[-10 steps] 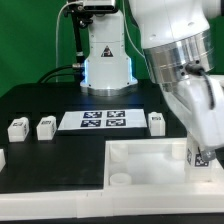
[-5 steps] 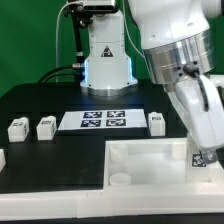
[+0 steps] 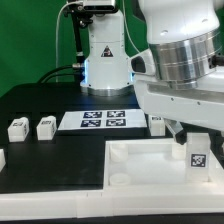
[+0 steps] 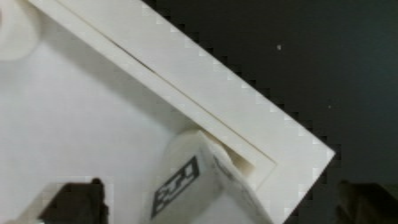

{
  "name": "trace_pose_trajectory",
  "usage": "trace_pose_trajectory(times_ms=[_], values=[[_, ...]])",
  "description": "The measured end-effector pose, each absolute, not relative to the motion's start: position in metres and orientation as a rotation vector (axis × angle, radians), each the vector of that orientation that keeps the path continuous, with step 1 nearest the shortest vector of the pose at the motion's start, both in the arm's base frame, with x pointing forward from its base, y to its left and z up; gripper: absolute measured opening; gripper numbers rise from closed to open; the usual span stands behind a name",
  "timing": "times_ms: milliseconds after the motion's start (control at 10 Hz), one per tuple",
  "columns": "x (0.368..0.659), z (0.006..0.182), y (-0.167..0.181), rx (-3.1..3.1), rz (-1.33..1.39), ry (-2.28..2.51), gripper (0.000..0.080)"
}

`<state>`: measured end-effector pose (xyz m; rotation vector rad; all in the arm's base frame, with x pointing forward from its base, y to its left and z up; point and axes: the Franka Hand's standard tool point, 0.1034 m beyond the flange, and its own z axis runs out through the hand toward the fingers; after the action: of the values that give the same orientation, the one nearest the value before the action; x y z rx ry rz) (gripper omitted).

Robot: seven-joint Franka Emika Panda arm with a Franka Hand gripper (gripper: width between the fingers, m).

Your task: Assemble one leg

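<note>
A leg [image 3: 197,153], a small white post with a tag on its face, stands upright in the large white panel's [image 3: 140,160] corner at the exterior view's right. My gripper [image 3: 193,128] hovers just above it. In the wrist view the leg [image 4: 191,183] sits in the panel's corner [image 4: 267,130] between my two dark fingertips [image 4: 73,203], with a gap on each side. The gripper [image 4: 222,205] is open and holds nothing.
Two loose legs [image 3: 17,127] [image 3: 45,126] stand at the exterior view's left, and another [image 3: 156,122] stands beside the marker board [image 3: 103,120]. Part of a further white piece [image 3: 2,158] shows at the left edge. The robot base [image 3: 105,60] stands behind.
The gripper, shut on the leg at the panel's right corner before, has opened and risen. The leg now stands free in the corner.
</note>
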<state>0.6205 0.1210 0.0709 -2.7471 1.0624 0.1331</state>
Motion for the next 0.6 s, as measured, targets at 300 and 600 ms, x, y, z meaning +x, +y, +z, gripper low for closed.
trace_pose_trajectory(times_ms=[300, 600], values=[[0.6237, 0.0729, 0.1171, -2.955, 0.055, 0.489, 0.0649], [0.6274, 0.0721, 0.1149, -3.009, -0.009, 0.186, 0.0649]])
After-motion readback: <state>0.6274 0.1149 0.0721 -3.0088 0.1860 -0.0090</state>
